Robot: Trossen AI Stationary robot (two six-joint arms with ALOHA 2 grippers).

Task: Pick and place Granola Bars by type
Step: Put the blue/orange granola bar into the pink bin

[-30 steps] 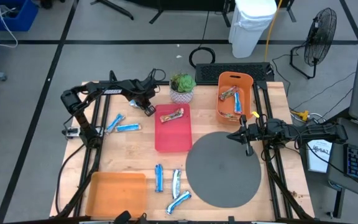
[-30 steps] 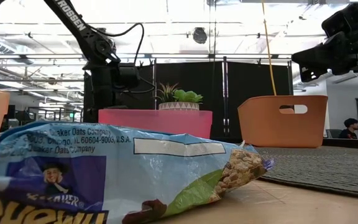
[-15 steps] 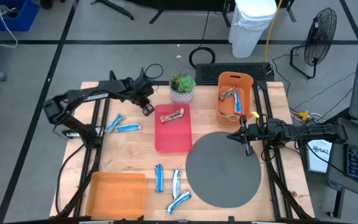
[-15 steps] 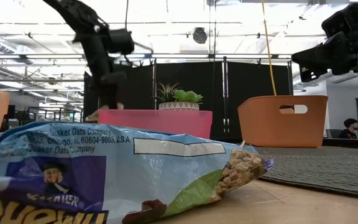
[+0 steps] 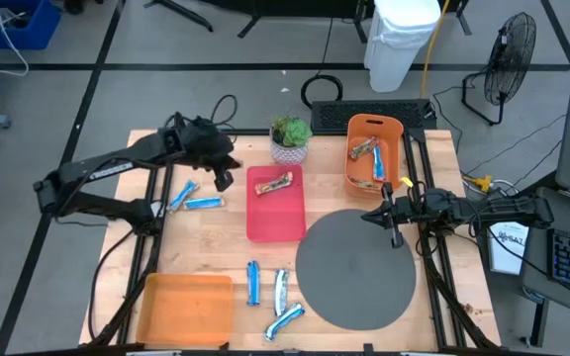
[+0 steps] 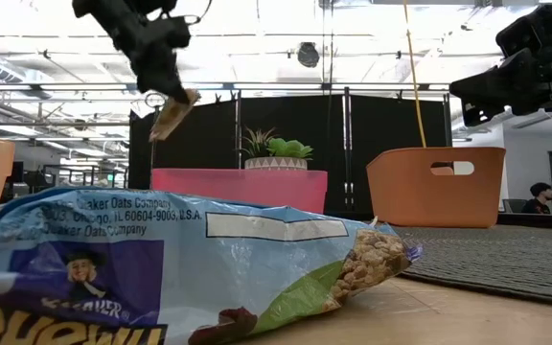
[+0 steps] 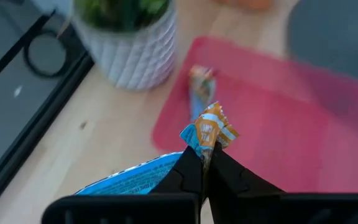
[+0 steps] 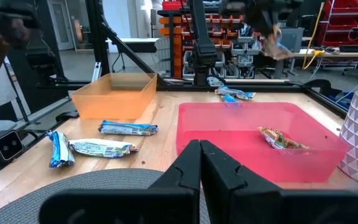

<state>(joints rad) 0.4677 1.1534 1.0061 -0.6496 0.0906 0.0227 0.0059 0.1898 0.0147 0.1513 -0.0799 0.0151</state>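
My left gripper (image 5: 221, 179) hangs over the table between the plant and two blue-and-white bars (image 5: 196, 200), just left of the red tray (image 5: 275, 220). It is shut on a tan bar (image 6: 172, 115). One brown bar (image 5: 274, 182) lies flat in the red tray. More bars lie in the orange bin (image 5: 392, 127). Three blue-and-white bars (image 5: 270, 295) lie flat near the table's near edge. My right gripper (image 5: 390, 220) waits, shut, above the far right rim of the grey round mat (image 5: 356, 272); its fingers (image 8: 199, 163) touch nothing. My left gripper pinches the tan bar between its two fingers, coming from above and slanting down. The bar's crimped orange-and-blue end (image 7: 207, 132) sticks out past the fingertips. The bar is lifted clear of the table and hangs tilted below the fingers (image 6: 164, 88).
A potted plant (image 5: 290, 139) stands at the far edge beside the red tray. An orange tray (image 5: 146, 314) sits at the near left corner. One blue-and-white bar (image 6: 161, 268) lies right in front of the low camera. Bare wood shows between the red tray and the near bars.
My left gripper has risen from table height beside the red tray's far left corner, carrying the tan bar up clear of the table. It has also drifted slightly toward the table's left. The arm behind it has swung out to the left. My right arm has kept still.
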